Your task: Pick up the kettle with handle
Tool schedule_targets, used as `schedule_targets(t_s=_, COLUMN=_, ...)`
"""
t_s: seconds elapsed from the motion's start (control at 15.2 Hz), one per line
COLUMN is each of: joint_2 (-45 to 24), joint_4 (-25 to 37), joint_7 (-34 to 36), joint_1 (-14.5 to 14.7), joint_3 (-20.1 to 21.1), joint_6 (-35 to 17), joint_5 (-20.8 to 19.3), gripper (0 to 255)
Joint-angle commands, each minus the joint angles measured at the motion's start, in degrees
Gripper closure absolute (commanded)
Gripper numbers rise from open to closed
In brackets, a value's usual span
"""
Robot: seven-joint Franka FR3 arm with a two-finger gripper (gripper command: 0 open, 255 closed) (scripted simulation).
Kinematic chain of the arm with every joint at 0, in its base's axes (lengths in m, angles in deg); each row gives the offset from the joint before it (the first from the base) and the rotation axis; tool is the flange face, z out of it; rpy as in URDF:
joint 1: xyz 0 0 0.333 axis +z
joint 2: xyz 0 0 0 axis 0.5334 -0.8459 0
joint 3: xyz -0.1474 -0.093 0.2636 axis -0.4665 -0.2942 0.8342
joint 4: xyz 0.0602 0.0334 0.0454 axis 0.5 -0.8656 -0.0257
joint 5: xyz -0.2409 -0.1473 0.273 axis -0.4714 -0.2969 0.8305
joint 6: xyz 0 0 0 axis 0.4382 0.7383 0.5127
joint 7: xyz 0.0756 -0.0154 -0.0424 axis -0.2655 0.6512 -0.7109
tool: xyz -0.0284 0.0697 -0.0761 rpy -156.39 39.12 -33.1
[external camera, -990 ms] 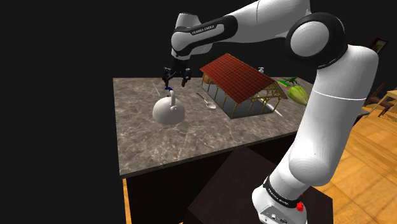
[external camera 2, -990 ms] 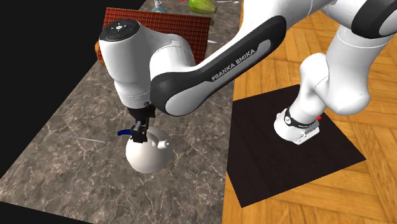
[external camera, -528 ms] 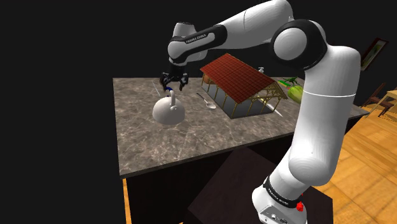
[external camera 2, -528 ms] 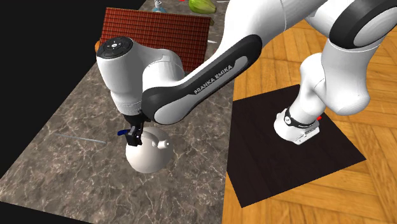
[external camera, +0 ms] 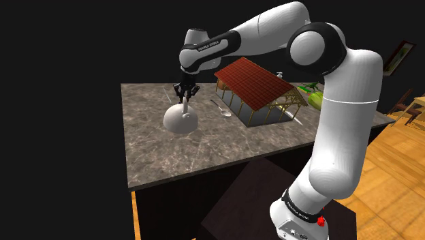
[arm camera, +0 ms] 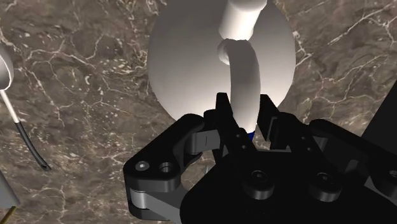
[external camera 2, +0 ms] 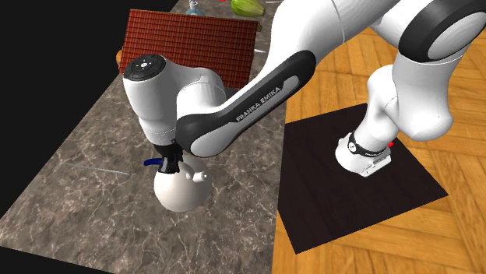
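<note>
My gripper (external camera: pixel 185 93) hangs pointing down over the kettle (external camera: pixel 180 121), which rests on the marble table (external camera: pixel 204 153) well in from its far edge. In the shoulder view the kettle sits to the left of a small model house (external camera: pixel 253 82) with a red roof. A spoon (external camera: pixel 222 109) lies on the stone between the two, apart from both.

Through the wrist camera I look straight down on the kettle (arm camera: pixel 188 57), a plain white dome. Its curved handle (arm camera: pixel 245 70) rises from the top of the dome and runs down into my gripper (arm camera: pixel 247 118). My fingers (arm camera: pixel 224 114) are drawn narrow, one on each side of the handle and pressed against it, so I am clasping the kettle by its handle. A small blue piece (arm camera: pixel 252 134) shows just below the handle's end, between my fingers.

In the second exterior view my forearm bends in low over the table and covers most of my gripper (external camera 2: pixel 167 162). The kettle (external camera 2: pixel 181 193) sits directly under it, its round body on the stone and a short knob sticking out on the side facing the wooden floor (external camera 2: pixel 436 233). The blue piece (external camera 2: pixel 153 163) pokes out beside my fingers there. The red roof (external camera 2: pixel 195 39) lies farther up the table, well apart from the kettle.

My base stands on its dark box (external camera: pixel 272 198) beside the table's near edge.
</note>
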Motion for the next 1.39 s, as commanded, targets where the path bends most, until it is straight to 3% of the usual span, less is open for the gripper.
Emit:
schedule_targets(t_s=0.0, joint_2=-0.04, joint_4=0.00, joint_7=0.00, joint_1=0.00, joint_3=0.00, joint_6=-0.03, joint_5=0.00, gripper=255)
schedule_targets(t_s=0.33, joint_2=-0.05, joint_4=-0.07, joint_7=0.00, joint_1=0.00, joint_3=0.00, joint_6=-0.11, joint_5=0.00, gripper=255)
schedule_targets(t_s=1.32, joint_2=3.79, joint_4=6.25, joint_7=0.10, joint_1=0.02, joint_3=-0.05, joint_6=10.05, joint_5=-0.13, gripper=255)
